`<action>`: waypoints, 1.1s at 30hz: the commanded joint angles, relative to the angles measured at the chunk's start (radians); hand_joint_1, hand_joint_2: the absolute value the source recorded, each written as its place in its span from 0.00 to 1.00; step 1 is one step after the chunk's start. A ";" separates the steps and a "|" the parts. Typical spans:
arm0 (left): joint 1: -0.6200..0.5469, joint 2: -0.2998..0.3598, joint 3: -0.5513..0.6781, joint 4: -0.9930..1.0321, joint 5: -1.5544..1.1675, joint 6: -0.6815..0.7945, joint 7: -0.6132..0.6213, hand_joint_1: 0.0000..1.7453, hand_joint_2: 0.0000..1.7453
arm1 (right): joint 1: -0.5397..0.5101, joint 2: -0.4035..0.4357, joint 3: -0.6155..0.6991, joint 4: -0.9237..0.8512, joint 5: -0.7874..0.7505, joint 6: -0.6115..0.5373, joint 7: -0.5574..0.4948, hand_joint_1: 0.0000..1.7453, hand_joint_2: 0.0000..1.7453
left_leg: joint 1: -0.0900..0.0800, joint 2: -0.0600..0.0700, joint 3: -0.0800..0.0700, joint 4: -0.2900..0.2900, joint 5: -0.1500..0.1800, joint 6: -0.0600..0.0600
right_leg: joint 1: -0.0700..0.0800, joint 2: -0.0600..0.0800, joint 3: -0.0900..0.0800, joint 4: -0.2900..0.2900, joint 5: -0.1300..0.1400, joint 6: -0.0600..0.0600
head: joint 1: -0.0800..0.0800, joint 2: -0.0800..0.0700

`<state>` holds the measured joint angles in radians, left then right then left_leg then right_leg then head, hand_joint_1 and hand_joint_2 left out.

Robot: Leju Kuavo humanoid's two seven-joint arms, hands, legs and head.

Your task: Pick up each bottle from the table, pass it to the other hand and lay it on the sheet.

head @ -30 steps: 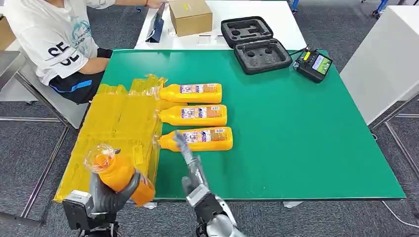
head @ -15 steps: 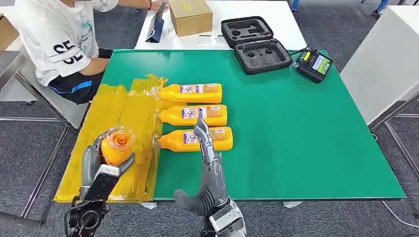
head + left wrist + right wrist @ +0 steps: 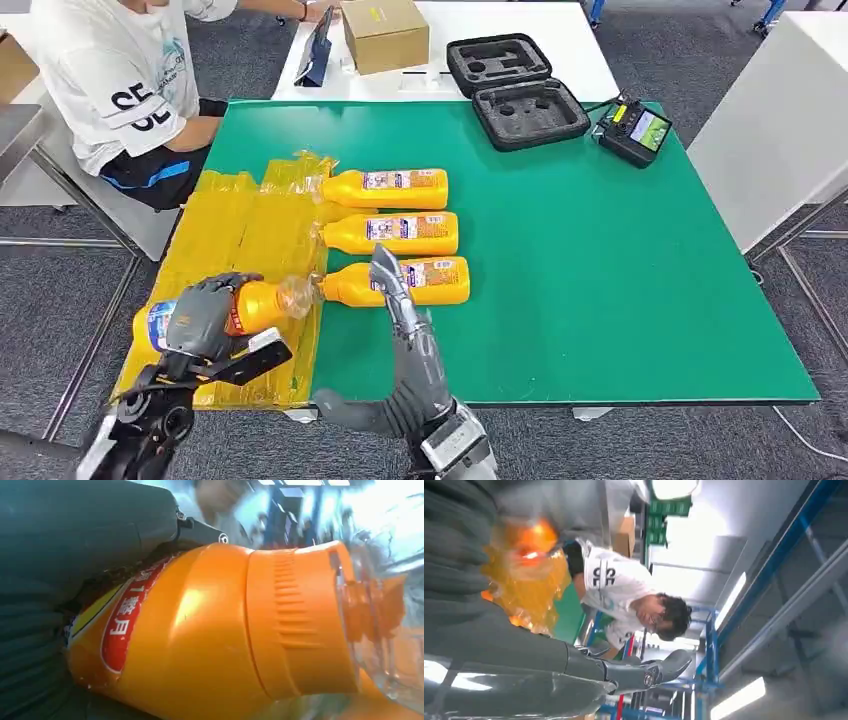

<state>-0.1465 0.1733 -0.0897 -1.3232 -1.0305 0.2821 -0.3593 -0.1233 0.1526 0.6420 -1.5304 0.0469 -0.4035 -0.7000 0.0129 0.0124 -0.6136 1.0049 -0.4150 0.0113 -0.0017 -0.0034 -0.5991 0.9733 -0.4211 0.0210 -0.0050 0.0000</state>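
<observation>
Left hand gripping an orange bottle held on its side, fingers wrapping over it. Right hand holding nothing, fingers stretching straight forward.

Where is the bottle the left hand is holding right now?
Head view: the held bottle lies sideways in the left hand over the yellow sheet, near the table's front-left edge.

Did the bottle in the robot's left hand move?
Yes. The held bottle, upright before, now lies tipped sideways over the yellow sheet, cap toward the nearest table bottle, gripped by the left robot hand.
</observation>
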 commanded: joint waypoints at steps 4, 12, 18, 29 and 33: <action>-0.265 0.242 -0.285 0.352 -0.138 -0.336 -0.036 1.00 1.00 | -0.018 0.026 -0.026 0.110 -0.014 0.063 0.002 0.00 1.00 | 0.001 -0.003 0.002 -0.001 0.000 -0.001 | 0.000 -0.002 0.003 -0.001 -0.001 0.000 | 0.000 0.000; -0.421 0.251 -0.385 0.436 -0.095 -0.459 -0.075 1.00 1.00 | 0.010 0.030 -0.050 0.095 0.004 0.055 0.002 0.00 1.00 | 0.000 -0.004 0.004 -0.001 0.001 -0.001 | 0.000 -0.003 0.005 0.000 -0.001 -0.001 | 0.000 0.000; -0.484 0.233 -0.402 0.493 -0.023 -0.527 -0.100 1.00 1.00 | 0.010 0.030 -0.055 0.114 0.011 0.056 0.002 0.00 1.00 | 0.001 -0.004 0.004 -0.001 0.001 -0.001 | 0.001 -0.003 0.005 -0.001 0.000 -0.003 | 0.000 0.000; -0.495 0.230 -0.405 0.509 -0.003 -0.541 -0.107 0.98 1.00 | 0.008 0.030 -0.056 0.122 0.013 0.058 0.002 0.00 1.00 | 0.000 -0.004 0.005 -0.001 0.001 -0.002 | 0.000 -0.003 0.006 -0.001 0.000 -0.003 | 0.000 0.000; -0.484 0.213 -0.401 0.536 0.058 -0.540 -0.112 0.00 1.00 | 0.002 0.032 -0.064 0.134 0.016 0.062 0.002 0.00 1.00 | 0.000 -0.003 0.004 -0.001 0.001 -0.002 | 0.000 -0.002 0.004 -0.001 0.001 -0.003 | 0.000 0.000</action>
<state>-0.5806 0.4082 -0.4383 -0.9094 -1.0384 -0.2457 -0.4612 -0.1170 0.1743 0.6058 -1.4637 0.0607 -0.3437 -0.7000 0.0133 0.0121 -0.6136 1.0050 -0.4134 0.0095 -0.0015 -0.0039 -0.5989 0.9735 -0.4192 0.0183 -0.0046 0.0000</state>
